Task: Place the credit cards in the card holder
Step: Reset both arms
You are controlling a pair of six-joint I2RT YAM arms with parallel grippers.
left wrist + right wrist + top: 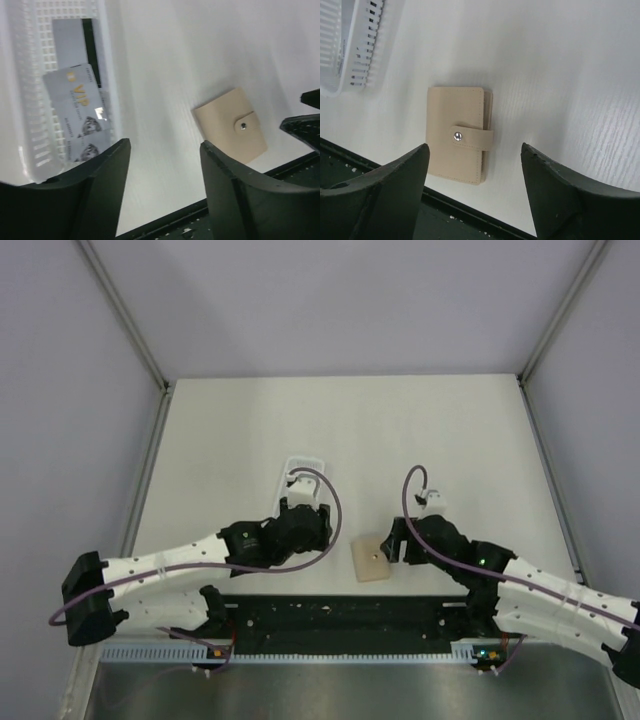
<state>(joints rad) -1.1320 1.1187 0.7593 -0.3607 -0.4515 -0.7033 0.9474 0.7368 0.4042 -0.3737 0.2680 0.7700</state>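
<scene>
Closest in, the dark fingers of the left gripper (165, 145): spread apart, nothing between them but bare table (160, 75). Same with the right gripper (475, 147): fingers wide, gripping nothing. Just past the right fingertips, the card holder (457, 135): tan, folded shut, tab snapped down, flat on the table beside the black rail (340, 615) at the front edge. Seen from above, between the two grippers, touching neither. Further out, beyond the left gripper, the white lattice tray (30, 140) with the credit cards (77, 107) inside: a grey one marked VIP on top, overlapping a striped card (70, 42) behind it. None in the holder yet.
</scene>
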